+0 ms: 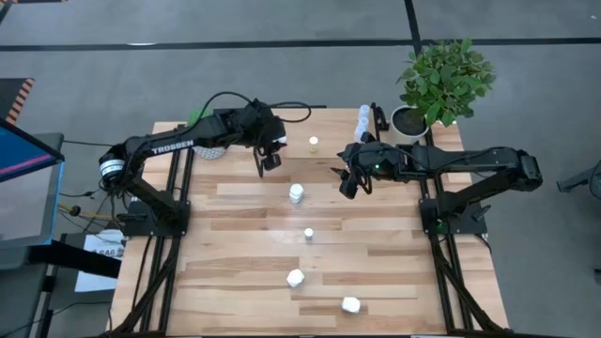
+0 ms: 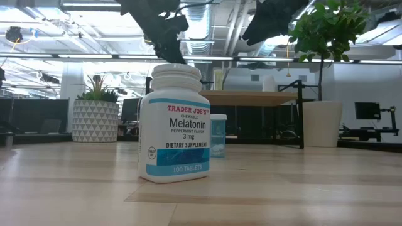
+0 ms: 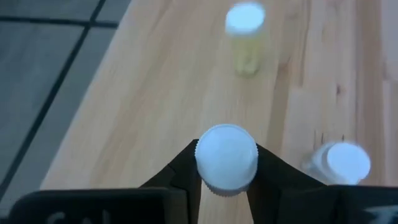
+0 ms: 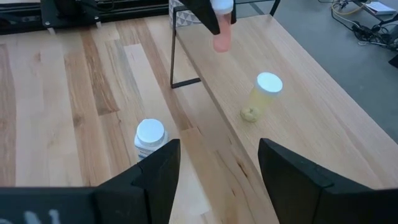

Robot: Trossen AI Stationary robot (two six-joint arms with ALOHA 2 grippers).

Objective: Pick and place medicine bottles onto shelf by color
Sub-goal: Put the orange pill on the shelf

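My left gripper (image 1: pixel 270 158) is shut on a small bottle (image 4: pixel 221 34) with a white cap and a pinkish-orange body, above the light-wood shelf (image 4: pixel 311 106). A yellowish, white-capped bottle (image 4: pixel 266 93) stands on the shelf by its base. On the table below, a white bottle (image 1: pixel 297 193) stands upright. My right gripper (image 1: pixel 349 182) hangs open over the table's middle right, nothing between its fingers (image 4: pixel 214 174). In the low view a white Melatonin bottle (image 2: pixel 173 122) stands in front of a small pale-blue one (image 2: pixel 218 135). My left gripper pinches the bottle's white cap (image 3: pixel 227 155) between its two fingers, one on each side. The fingers slant down from the table's left. The bottle hangs upright below them, clear of the shelf top.
More white bottles stand near the table's front (image 1: pixel 295 278) (image 1: pixel 351 304), with a small one between (image 1: pixel 308 233). Pale-blue bottles (image 1: pixel 364 117) sit at the far edge beside a potted plant (image 1: pixel 441 80). A patterned white pot (image 2: pixel 94 119) stands at the far left.
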